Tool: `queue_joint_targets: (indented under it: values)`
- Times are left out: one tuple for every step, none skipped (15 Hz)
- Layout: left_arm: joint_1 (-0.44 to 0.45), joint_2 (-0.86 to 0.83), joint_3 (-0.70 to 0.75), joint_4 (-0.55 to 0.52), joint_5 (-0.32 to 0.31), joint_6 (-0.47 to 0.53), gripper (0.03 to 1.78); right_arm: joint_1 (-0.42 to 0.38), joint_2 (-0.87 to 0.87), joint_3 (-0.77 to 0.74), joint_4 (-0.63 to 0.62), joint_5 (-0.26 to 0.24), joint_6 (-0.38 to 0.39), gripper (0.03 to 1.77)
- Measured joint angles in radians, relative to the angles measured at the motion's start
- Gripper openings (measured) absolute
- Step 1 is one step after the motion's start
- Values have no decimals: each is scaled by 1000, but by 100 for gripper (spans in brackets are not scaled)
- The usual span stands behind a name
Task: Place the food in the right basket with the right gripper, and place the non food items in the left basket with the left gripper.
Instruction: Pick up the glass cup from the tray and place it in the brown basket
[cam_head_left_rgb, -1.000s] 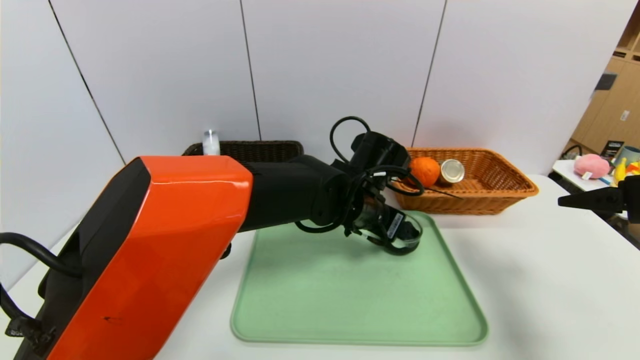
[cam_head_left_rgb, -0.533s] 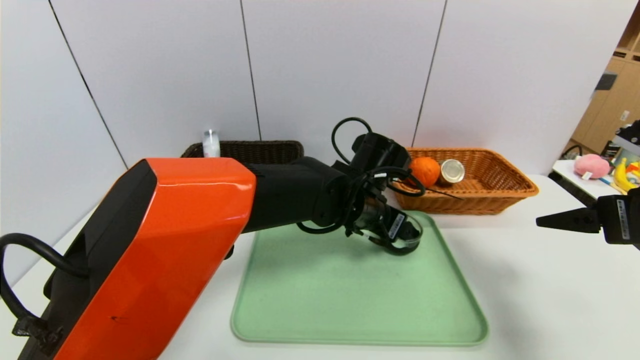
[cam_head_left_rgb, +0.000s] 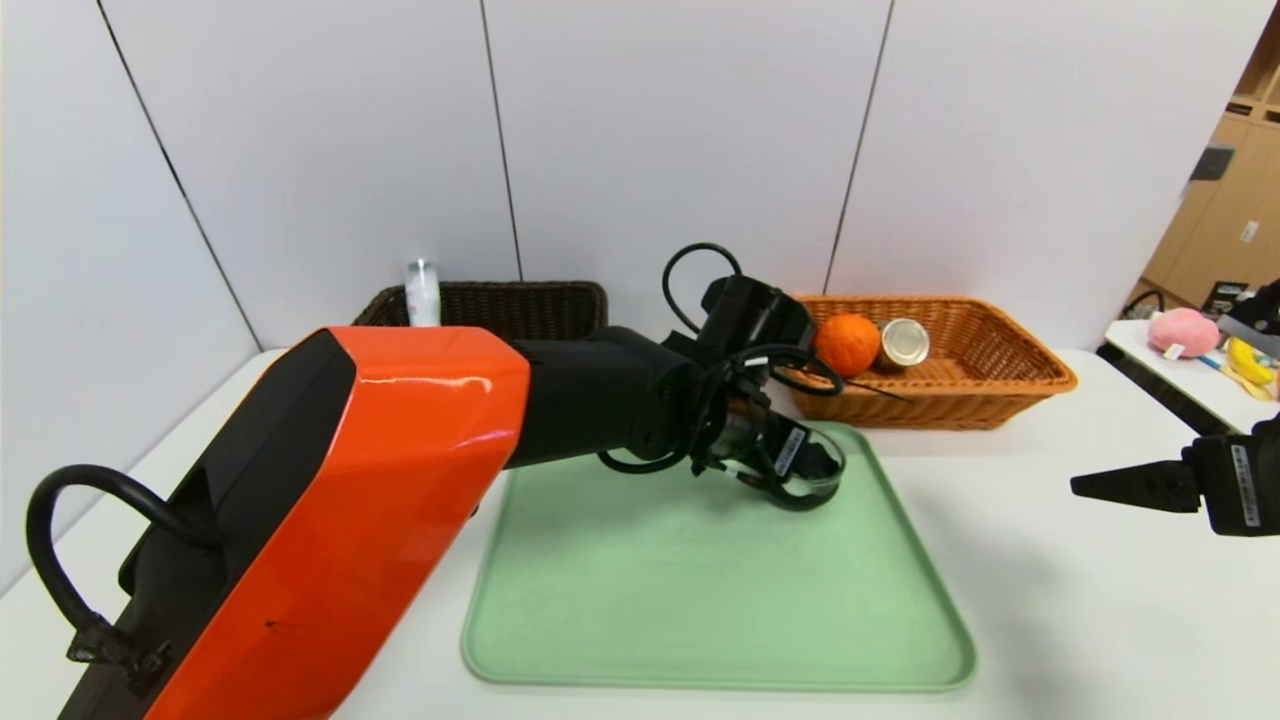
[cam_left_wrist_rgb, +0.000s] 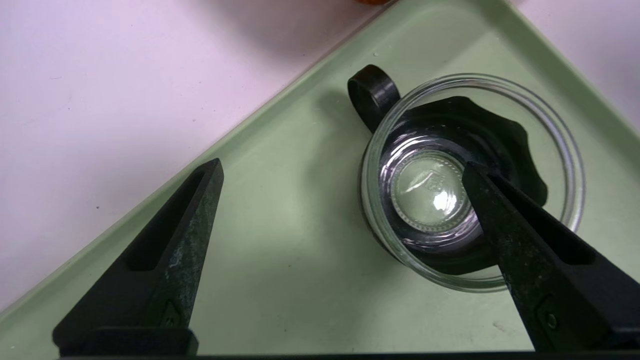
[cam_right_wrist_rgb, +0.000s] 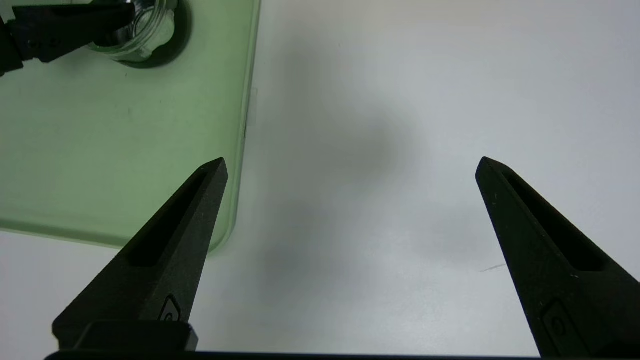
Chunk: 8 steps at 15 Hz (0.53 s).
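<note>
The dark glass dish (cam_left_wrist_rgb: 430, 195) stands in a far corner of the green tray (cam_left_wrist_rgb: 280, 280). My left gripper (cam_left_wrist_rgb: 342, 167) is open over it: one finger reaches into the dish, the other hangs over bare tray well clear of the rim. In the orange-tan right basket (cam_head_left_rgb: 1000, 385) lie the orange (cam_head_left_rgb: 847, 343) and the tin can (cam_head_left_rgb: 904, 341). The white bottle (cam_head_left_rgb: 422, 290) stands in the dark left basket (cam_head_left_rgb: 520, 300). My right gripper (cam_right_wrist_rgb: 350, 165) is open and empty over the white table, right of the tray.
My left arm's orange casing (cam_head_left_rgb: 330, 500) fills the near left and hides part of the left basket. A side table with a pink plush toy (cam_head_left_rgb: 1183, 330) stands far right. A white wall runs behind both baskets.
My right gripper has moved lower and towards the tray. My left arm's casing has shifted a little, while its gripper stays at the dish.
</note>
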Motion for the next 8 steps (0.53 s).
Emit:
queue_joint_targets:
  values:
    - [1,3,0,-1,0,0,169,2,-4,7,0,0,0,171]
    - [1,4,0,-1,0,0,169,5,-7,11,-1,0,0,171]
    - [2,6,0,-2,0,0,169,7,-8,13,-1,0,0,171]
    - [2,8,0,-1,0,1,169,10,-9,13,-1,-1,1,171]
    - [3,10,0,-2,0,3,169,14,-10,15,0,-6,0,171]
    - [3,11,0,-1,0,4,169,18,-11,17,-1,-15,0,171]
    - [3,11,0,-2,-8,5,169,22,-11,22,-4,-27,0,171]
    - [2,11,0,-2,-18,5,169,27,-11,28,-7,-32,0,171]
